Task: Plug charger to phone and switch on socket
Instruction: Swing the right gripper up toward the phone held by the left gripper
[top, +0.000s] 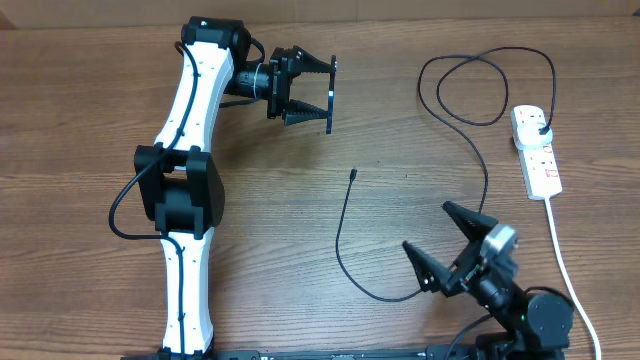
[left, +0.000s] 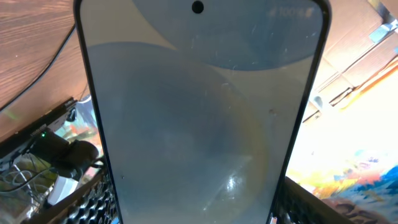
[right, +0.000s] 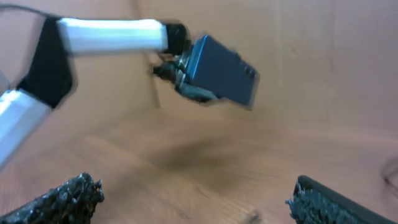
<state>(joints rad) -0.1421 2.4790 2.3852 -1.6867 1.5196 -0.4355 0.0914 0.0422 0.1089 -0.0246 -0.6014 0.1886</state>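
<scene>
The phone, slim, smooth glass and fragile, is clamped by its long edges in the left gripper, lifted at the far middle. The right gripper gapes empty, near right; I would take the limp charger just behind its tip

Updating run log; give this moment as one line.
left gripper: shut on phone, lifted | right gripper: open, empty | charger: tip unconnected | socket: plug in

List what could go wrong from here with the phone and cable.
The phone is held off the table in the left gripper, edge-on from above; it could slip out. The charger's connector tip lies loose on the table, small and thin; the open right gripper may fumble the pick or push it away.
</scene>
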